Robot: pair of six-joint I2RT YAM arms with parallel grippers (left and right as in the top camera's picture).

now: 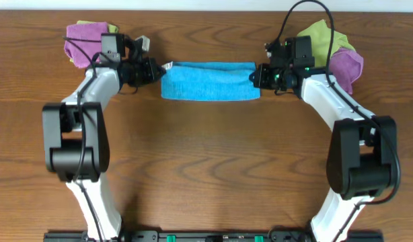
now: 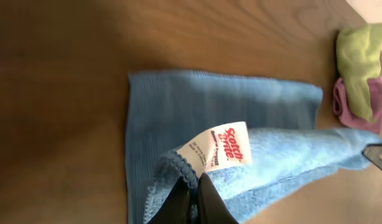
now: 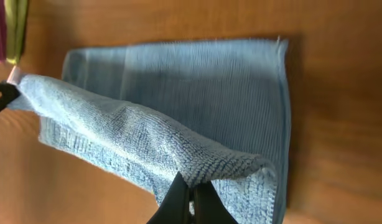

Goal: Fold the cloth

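Where the blue towel (image 1: pixel 208 82) is raised, we log left end effector (image 1: pixel 158 71) pinching nine o'clock end, right end effector (image 1: pixel 255 75) three o'clock.

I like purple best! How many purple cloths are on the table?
2. The left purple cloth lies behind the left arm; the right purple cloth lies behind the right arm, next to a yellow-green cloth. Others could be hidden underneath.

Arm exterior finish
Left arm (image 1: pixel 92 91), right arm (image 1: pixel 331 101): white shells, black joints, black cables; left hand (image 1: pixel 157 70), right hand (image 1: pixel 255 76) black.
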